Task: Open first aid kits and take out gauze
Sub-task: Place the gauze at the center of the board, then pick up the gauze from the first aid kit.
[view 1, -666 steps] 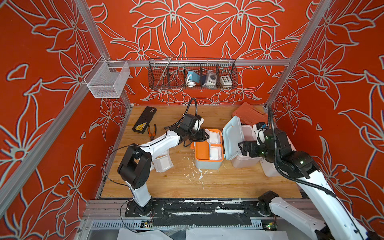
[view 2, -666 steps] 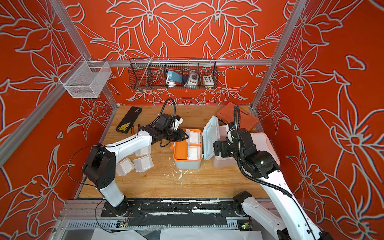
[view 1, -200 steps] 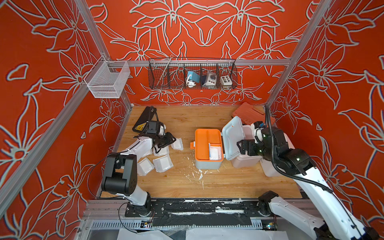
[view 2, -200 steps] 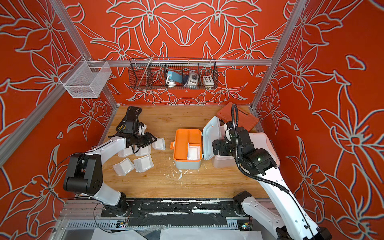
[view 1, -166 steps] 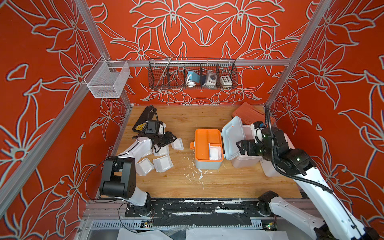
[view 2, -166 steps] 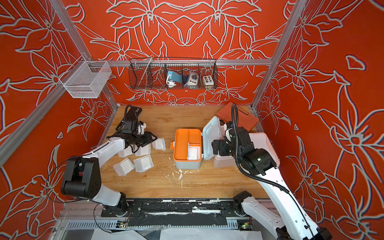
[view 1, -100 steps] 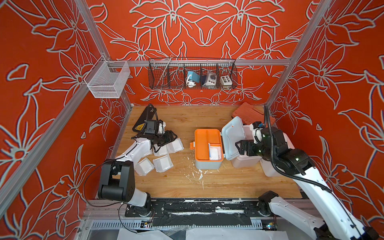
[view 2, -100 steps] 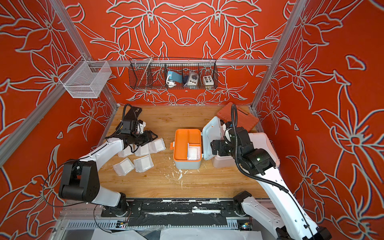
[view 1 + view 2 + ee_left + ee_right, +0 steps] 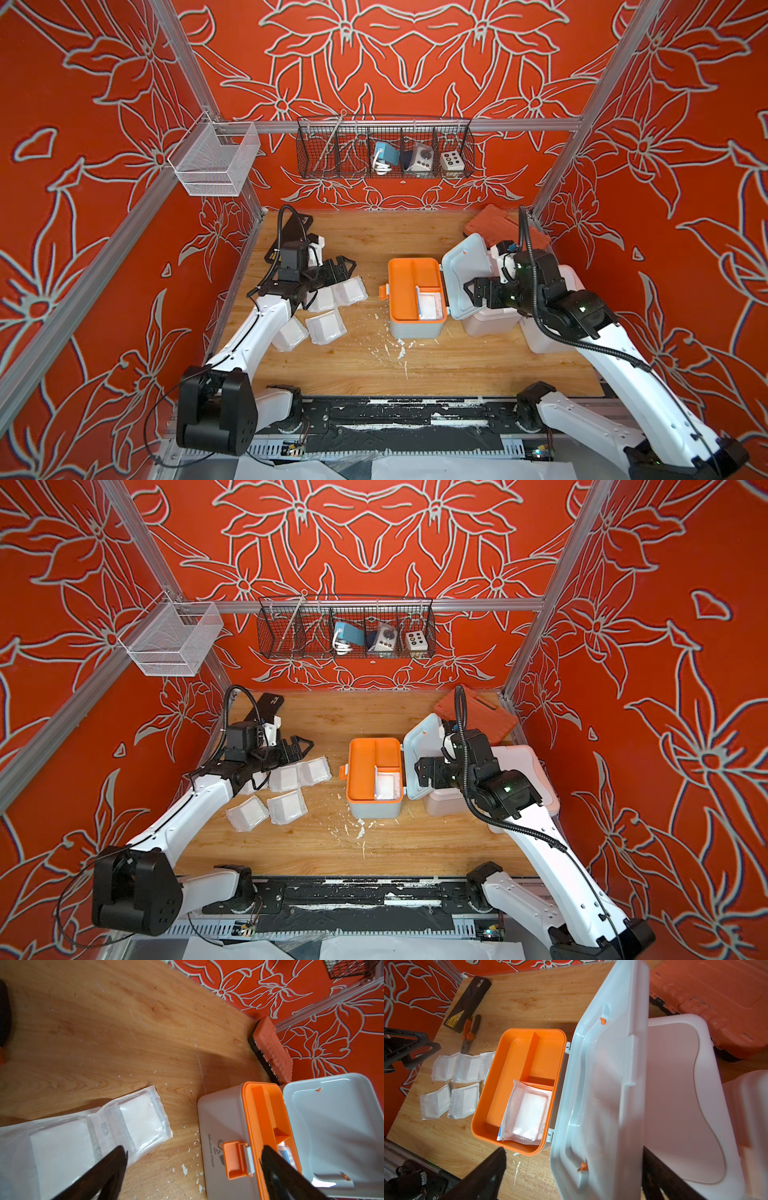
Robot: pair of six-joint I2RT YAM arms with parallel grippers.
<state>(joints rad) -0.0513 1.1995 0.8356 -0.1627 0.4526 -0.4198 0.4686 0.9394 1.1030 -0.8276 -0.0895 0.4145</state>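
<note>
Gauze packets [image 9: 327, 327], five of them, are lying loose on the wooden table [image 9: 415, 374] on the L side. A sixth packet [image 9: 529, 1113] is sitting in the orange tray [image 9: 517, 1059] of the blue-grey first aid kit [image 9: 415, 330] mid-table. Its lid [image 9: 463, 266] is standing open, tilting over the pale pink kit [image 9: 490, 326]. L gripper [image 9: 347, 269] is hovering over the loose packets w/ jaws spread wide, gripping nothing. R gripper [image 9: 470, 293] is gaping wide too, w/ the lid edge sitting between its jaws; contact, can't tell.

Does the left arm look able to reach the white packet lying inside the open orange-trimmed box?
Probably yes. The lid stands open, nothing covers the gauze packet in the tray, and the open left gripper hangs empty nearby above the table.
</note>
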